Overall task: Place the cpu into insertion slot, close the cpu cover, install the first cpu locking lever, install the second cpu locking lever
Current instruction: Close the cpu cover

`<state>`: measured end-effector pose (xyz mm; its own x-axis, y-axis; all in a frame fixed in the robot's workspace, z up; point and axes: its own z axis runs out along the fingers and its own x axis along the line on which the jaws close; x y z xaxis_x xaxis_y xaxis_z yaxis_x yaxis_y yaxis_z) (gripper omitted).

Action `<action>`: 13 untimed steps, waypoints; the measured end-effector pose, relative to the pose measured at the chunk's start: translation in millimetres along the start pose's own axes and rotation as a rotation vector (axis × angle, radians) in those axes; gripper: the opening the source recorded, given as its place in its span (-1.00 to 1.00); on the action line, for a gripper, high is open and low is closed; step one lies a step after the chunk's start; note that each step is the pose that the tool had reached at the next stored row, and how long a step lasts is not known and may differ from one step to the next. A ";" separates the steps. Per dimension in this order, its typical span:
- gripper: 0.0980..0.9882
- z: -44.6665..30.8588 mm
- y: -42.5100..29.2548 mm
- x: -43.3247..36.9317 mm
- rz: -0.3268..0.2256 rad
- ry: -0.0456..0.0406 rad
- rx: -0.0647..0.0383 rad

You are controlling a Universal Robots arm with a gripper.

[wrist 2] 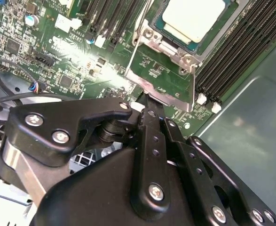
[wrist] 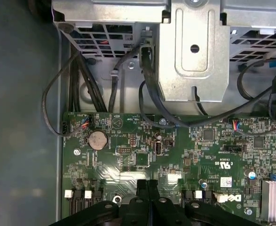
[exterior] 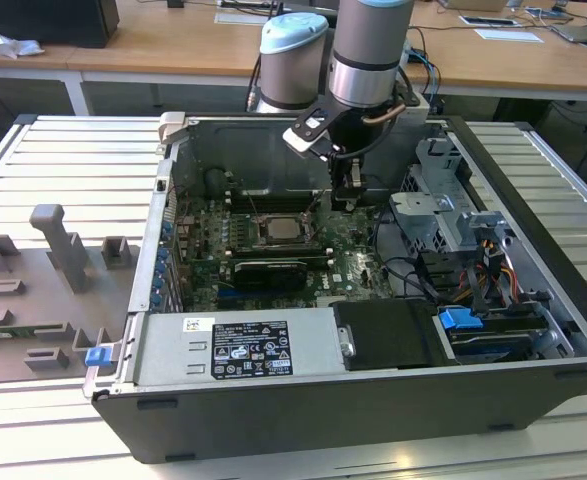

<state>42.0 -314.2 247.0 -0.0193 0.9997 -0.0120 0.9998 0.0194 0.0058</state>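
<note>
The cpu (exterior: 276, 230) (wrist 2: 192, 19) lies pale silver in the insertion slot (wrist 2: 168, 46) on the green board. The cpu cover (wrist 2: 162, 77), a silver frame with a large cut-out, stands flipped open beside the slot on the gripper's side. My gripper (exterior: 346, 203) (wrist 2: 145, 100) (wrist: 147, 184) is shut, its black fingers (wrist 2: 150, 123) pressed together with their tips at the cover's free edge. Nothing shows between the fingers. A thin wire lever (wrist 2: 139, 29) rises beside the slot.
Long black memory slots (wrist 2: 232, 61) flank the socket. A metal drive cage (exterior: 453, 215) (wrist: 194, 52) with black cables stands close to the arm. The labelled power supply (exterior: 238, 345) lies along the case's near side. A grey fixture plate (exterior: 43, 280) sits outside, at the exterior view's left.
</note>
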 end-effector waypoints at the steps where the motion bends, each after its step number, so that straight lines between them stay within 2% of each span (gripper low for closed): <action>1: -0.98 0.0 -1.7 0.0 0.000 0.0001 0.000; 5: -0.98 0.0 -13.5 0.2 0.000 0.0000 0.000; 6: -0.98 0.0 -18.3 0.3 0.000 0.0001 0.000; 13: -0.98 0.5 -33.3 0.6 0.000 0.0000 0.000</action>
<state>8.7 -314.2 246.3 -0.0192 0.9997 -0.0119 0.9998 0.0193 0.0058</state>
